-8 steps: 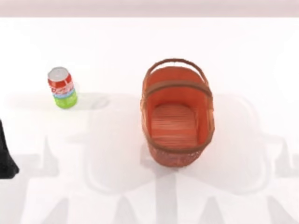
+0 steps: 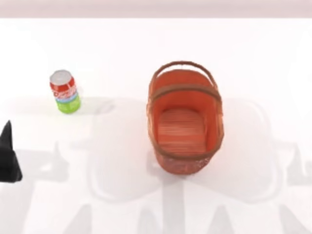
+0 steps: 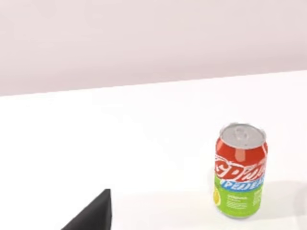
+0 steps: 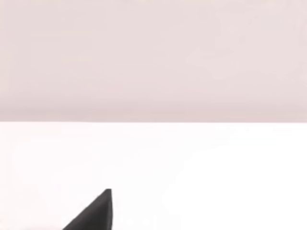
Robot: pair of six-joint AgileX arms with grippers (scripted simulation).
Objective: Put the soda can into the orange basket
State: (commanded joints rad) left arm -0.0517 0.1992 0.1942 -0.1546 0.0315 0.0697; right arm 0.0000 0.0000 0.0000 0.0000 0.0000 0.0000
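The soda can (image 2: 65, 91) stands upright on the white table at the left, red on top and lime-green below, with a silver lid. In the left wrist view the soda can (image 3: 240, 171) is ahead of the gripper and off to one side, with bare table between them. My left gripper (image 2: 9, 157) shows as a black wedge at the table's left edge, nearer the front than the can and apart from it. The orange basket (image 2: 213, 122) stands upright in the middle with its handle arched over it, and nothing lies on its slatted floor. Only a dark tip of my right gripper (image 4: 96, 213) shows.
The white table (image 2: 117, 53) runs back to a pale wall. Open table surface lies between the can and the basket. Faint arm shadows fall across the front of the table.
The left gripper has come a little farther into the top view from the left edge, its tip now pointing toward the back. The can and the basket have not moved.
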